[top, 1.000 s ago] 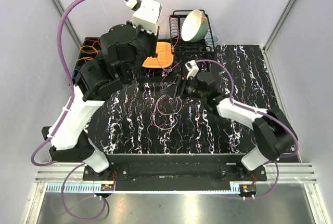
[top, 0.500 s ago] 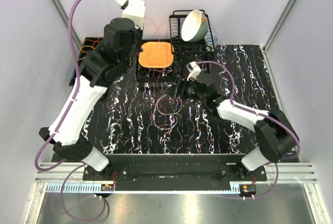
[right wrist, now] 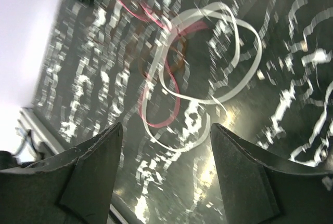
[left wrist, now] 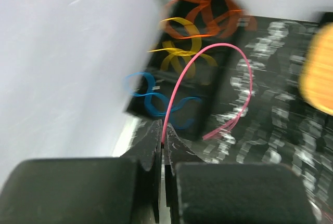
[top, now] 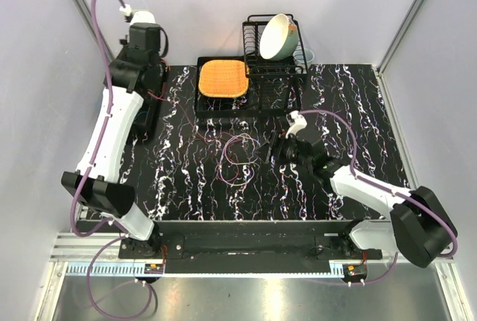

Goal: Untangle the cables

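Two sets of fingers, both wrist views smeared: left fingers [left wrist: 160, 143] pinched on a pink cable [left wrist: 249, 81] arcing before a tray [left wrist: 205, 86] of orange, yellow and blue loops [left wrist: 179, 60]. Right fingers [top: 270, 150] spread near the tangle [top: 238, 159] on the surface [top: 358, 97], its strands hard to tell apart.

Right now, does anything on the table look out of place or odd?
Yes: tangled cables lie loose mid-table, loops crossing, while other cables sit sorted by colour in the black tray.
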